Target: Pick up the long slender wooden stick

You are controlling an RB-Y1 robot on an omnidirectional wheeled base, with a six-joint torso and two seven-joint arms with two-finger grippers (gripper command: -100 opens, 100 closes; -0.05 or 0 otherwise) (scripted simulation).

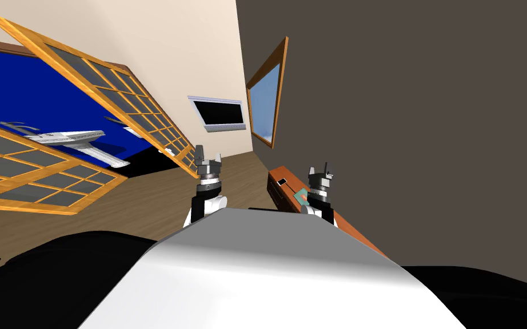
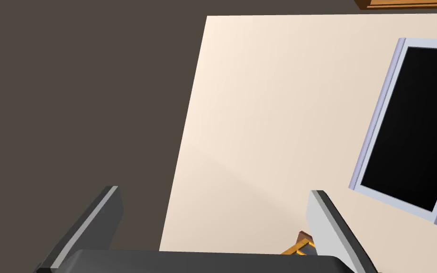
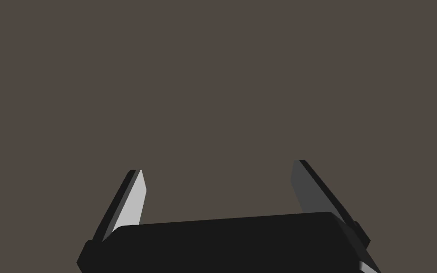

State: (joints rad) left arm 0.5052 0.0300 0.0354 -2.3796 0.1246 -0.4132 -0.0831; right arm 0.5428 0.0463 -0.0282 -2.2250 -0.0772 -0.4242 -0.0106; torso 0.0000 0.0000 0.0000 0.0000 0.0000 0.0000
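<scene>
Your left pincer (image 1: 208, 155) and right pincer (image 1: 320, 169) both stand released, fingers apart, raised near the dark grey wall (image 1: 428, 114). Along that wall runs a brown wooden surface (image 1: 352, 226) carrying a small teal thing (image 1: 301, 196) and a small black item with a white border (image 1: 282, 181). You cannot tell where the stick lies.

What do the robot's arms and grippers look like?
The left forearm and the right forearm are white, each ending in a dark wrist with a light grey ring. The left gripper and the right gripper each have a dark box body and two thin, blade-like fingers, light grey on one face.
</scene>
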